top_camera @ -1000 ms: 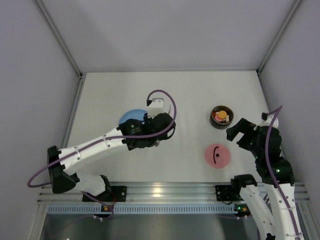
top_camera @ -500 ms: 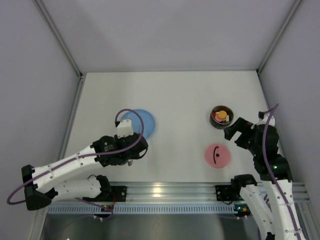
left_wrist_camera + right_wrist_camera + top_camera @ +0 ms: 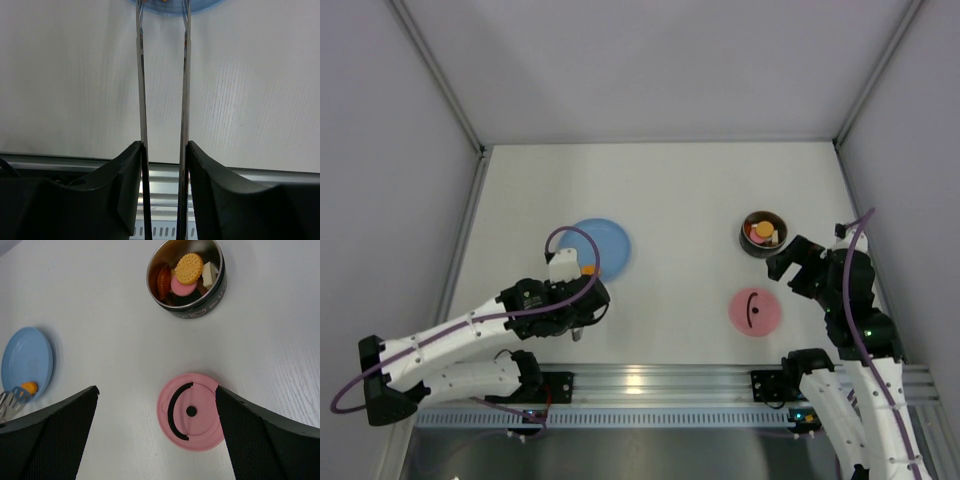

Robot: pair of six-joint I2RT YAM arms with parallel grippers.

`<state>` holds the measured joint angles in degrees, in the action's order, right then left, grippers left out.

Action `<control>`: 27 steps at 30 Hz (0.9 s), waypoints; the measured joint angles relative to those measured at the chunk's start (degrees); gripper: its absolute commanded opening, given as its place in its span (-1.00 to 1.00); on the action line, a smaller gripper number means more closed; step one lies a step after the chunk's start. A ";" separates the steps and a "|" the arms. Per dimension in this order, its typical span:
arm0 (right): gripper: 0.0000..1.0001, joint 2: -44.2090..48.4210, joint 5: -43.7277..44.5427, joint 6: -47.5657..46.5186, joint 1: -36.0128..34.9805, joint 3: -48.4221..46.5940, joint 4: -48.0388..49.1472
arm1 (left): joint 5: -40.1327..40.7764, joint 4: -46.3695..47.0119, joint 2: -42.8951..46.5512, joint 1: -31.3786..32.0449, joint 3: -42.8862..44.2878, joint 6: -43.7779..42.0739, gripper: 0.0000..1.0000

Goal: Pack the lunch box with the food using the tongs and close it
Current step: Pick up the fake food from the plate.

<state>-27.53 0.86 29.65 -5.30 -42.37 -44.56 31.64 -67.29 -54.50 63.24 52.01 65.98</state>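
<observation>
The tongs run as two slim silver arms from between my left gripper's fingers up to the light-blue plate. The left gripper is shut on them, just near of the plate. One orange piece of food lies on the plate beside the tong tips. The steel lunch box holds several food pieces, with a round biscuit on top. Its pink lid lies flat on the table, near of the box. My right gripper hangs open above the lid, holding nothing.
White walls close the table on the left, back and right. An aluminium rail with both arm bases runs along the near edge. The lunch box and lid sit on the right side, just left of the right arm.
My left arm has swung back from the plate's right side to its near-left side, taking the tongs along, and the plate shows again. The right arm has hardly moved.
</observation>
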 measured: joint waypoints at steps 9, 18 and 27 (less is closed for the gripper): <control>0.99 0.04 -0.09 -0.02 0.00 0.02 0.00 | -0.28 0.76 -1.40 -0.04 -0.48 -0.07 -0.06; 0.99 0.17 -0.09 -0.02 0.00 0.48 0.02 | -0.48 3.04 -2.86 -2.56 -0.81 -1.99 -0.06; 0.99 0.28 -0.07 -0.04 0.00 0.74 0.04 | -2.89 7.50 -4.28 -7.19 -1.49 -6.32 -0.05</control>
<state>-27.24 0.80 29.61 -5.30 -41.63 -44.51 28.75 -59.79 -58.78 56.05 50.52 59.66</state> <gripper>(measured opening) 0.993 0.476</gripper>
